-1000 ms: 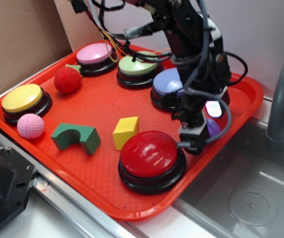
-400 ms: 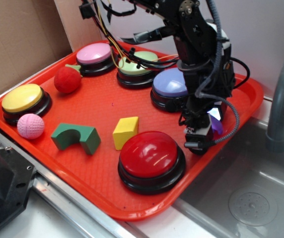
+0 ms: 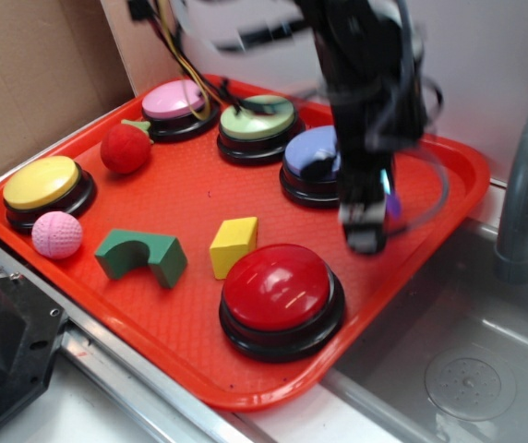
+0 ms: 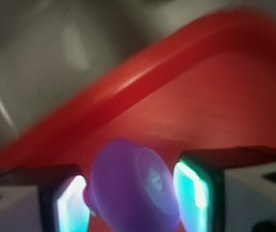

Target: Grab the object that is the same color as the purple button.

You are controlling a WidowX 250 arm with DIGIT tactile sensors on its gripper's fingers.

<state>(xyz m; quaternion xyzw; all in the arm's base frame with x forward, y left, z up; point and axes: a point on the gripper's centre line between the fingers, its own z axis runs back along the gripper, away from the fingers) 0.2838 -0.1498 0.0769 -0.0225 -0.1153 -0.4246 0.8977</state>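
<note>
The small purple toy piece (image 4: 133, 188) sits between my two fingertips in the wrist view and touches both lit pads. In the exterior view only a purple sliver of it (image 3: 394, 213) shows beside my blurred gripper (image 3: 366, 238). The gripper is shut on it, just above the right part of the red tray (image 3: 199, 185), between the lavender-blue purple button (image 3: 312, 152) and the big red button (image 3: 278, 286). The tray's rim (image 4: 128, 92) runs behind the piece in the wrist view.
On the tray are a yellow block (image 3: 234, 245), a green arch (image 3: 141, 256), a pink ball (image 3: 57, 233), a red toy (image 3: 125, 149), and yellow (image 3: 41, 183), pink (image 3: 175, 100) and green (image 3: 258, 118) buttons. A sink (image 3: 486, 360) and faucet (image 3: 522, 185) lie to the right.
My gripper has closed round the purple piece and risen a little from the tray. The arm is blurred with motion now. The other things have not moved.
</note>
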